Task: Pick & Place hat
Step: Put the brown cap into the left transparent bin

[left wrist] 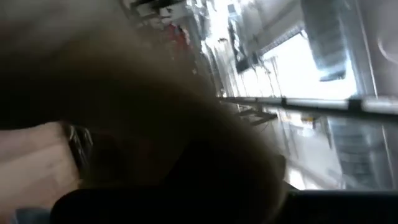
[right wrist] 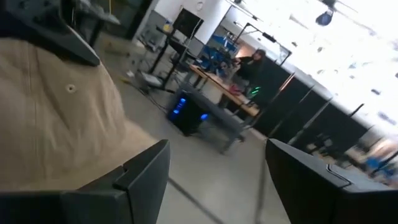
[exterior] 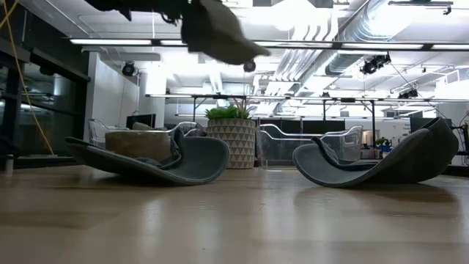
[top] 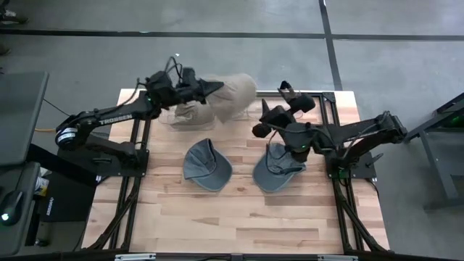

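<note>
Two grey caps [top: 207,164] lie mid-table; left gripper [top: 216,88] holds tan hat [top: 233,94] aloft.

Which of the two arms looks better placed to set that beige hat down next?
The left. Its gripper already holds the beige hat up above the table's far edge, while the right gripper is open and empty, hovering near a grey hat.

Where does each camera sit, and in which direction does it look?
High view: above the table, looking straight down; shows both arms, the left gripper holding the tan hat.
Low view: at table-top height, looking level; shows two grey hats, the tan hat overhead.
Left wrist view: on the left arm; the tan hat covers its left and lower part.
Right wrist view: on the right arm; shows its open fingers.
All views show the tan hat.
</note>
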